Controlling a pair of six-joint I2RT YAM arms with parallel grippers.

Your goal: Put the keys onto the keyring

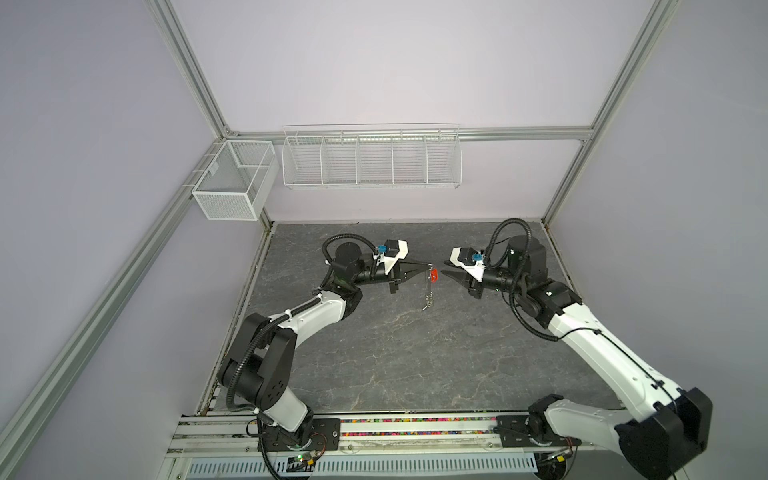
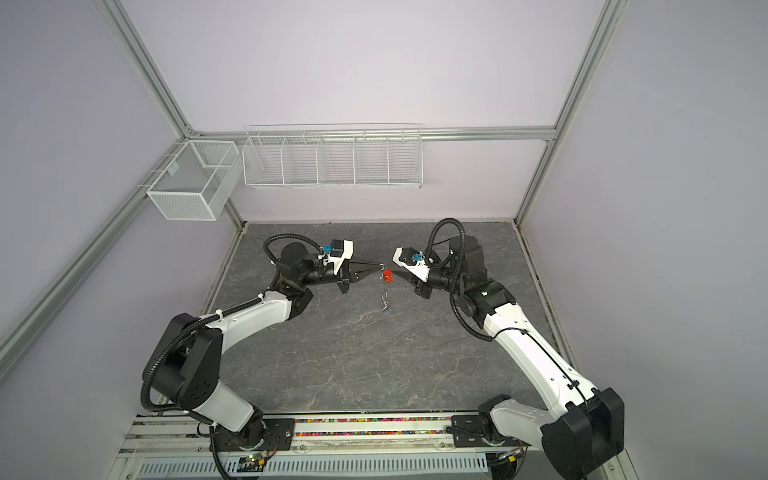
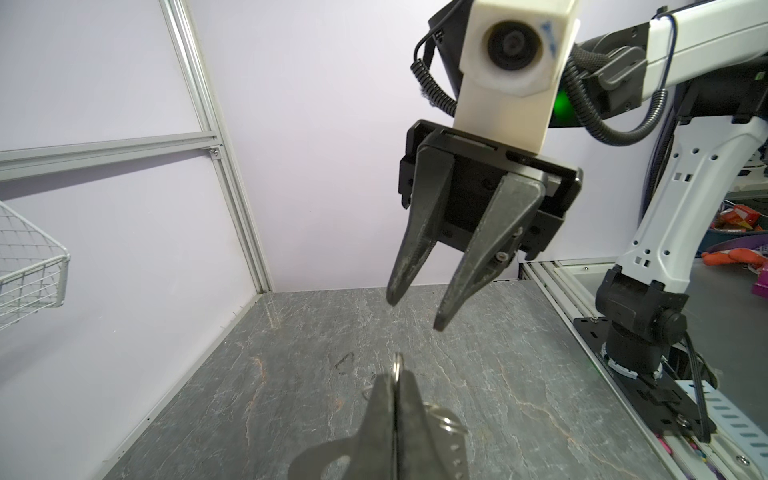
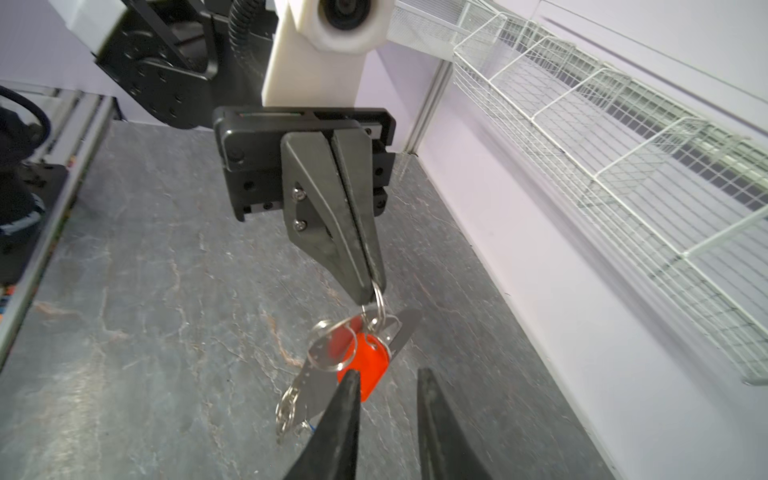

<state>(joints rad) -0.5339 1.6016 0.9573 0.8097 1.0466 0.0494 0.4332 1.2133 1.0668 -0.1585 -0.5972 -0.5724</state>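
Black-fingered, clamping left end effector point(image 4: 372, 291) on the keyring point(image 4: 309, 384), dangling it and the orange-tagged key point(image 4: 370, 365) over the worktop point(image 1: 395, 353); holding right end effector point(image 3: 417, 312) spread apart just beside.

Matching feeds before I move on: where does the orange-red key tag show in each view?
Both top views: orange-red tag mid-scene, hanging just under the left gripper tip.
Left wrist: not in it; only the keyring at the jaws.
Right wrist: tag under the left gripper's tip, partly behind a right gripper finger.
Shared landmark: the left gripper, shut on the keyring's ring, seen in all four.
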